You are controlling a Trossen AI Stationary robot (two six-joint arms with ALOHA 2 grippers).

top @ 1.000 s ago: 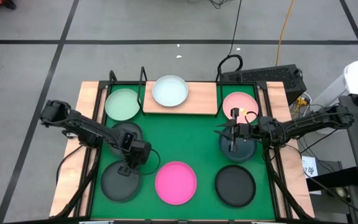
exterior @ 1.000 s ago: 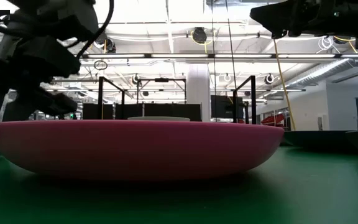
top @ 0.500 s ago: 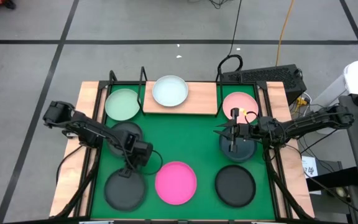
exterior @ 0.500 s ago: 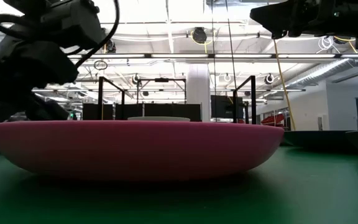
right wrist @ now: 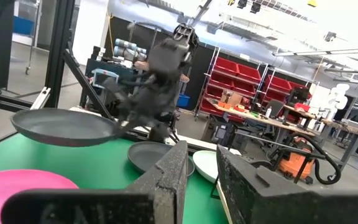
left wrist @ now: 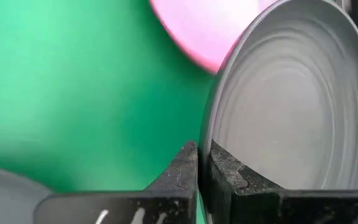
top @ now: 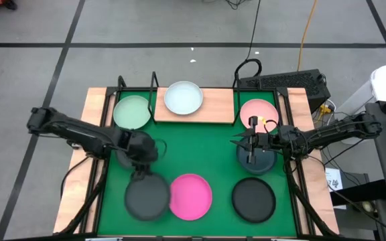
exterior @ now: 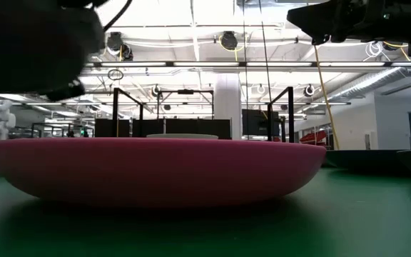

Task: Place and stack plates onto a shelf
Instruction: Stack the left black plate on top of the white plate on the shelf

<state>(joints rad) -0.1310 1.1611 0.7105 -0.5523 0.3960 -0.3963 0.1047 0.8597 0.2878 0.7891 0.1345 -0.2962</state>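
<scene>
My left gripper [top: 141, 173] is shut on a dark grey plate [top: 146, 198] that it holds above the green mat, beside the magenta plate [top: 191, 196]. A second dark plate [top: 127, 142] lies on the mat under the left arm. My right gripper [top: 238, 142] is open and level above another dark plate [top: 259, 161]; it holds nothing. A further dark plate [top: 253, 200] lies near the right front. The white plate [top: 183, 98] rests on the wooden shelf [top: 216, 114]. The mint plate [top: 133, 112] and the pale pink plate [top: 260, 112] lie to either side of it. My left gripper pinches the dark plate by its rim [left wrist: 207, 144], on the plate's far side, between its two fingers [left wrist: 182, 168]. The fingers come from the far side, slanting down. The plate is lifted clear of the mat and roughly level [right wrist: 61, 127], and its right edge overlaps the magenta plate from above.
Black wire uprights [top: 154, 84] stand at the shelf's back and ends. Black frame rails run along both sides of the mat [top: 200, 144]. Bare mat lies between the shelf and the magenta plate. In the low view the magenta plate [exterior: 155, 170] fills the foreground.
My left gripper has raised the dark plate off the mat and carried it toward the table's right, up to the magenta plate. The left arm's elbow has swung out toward the table's left. The right arm has kept still.
</scene>
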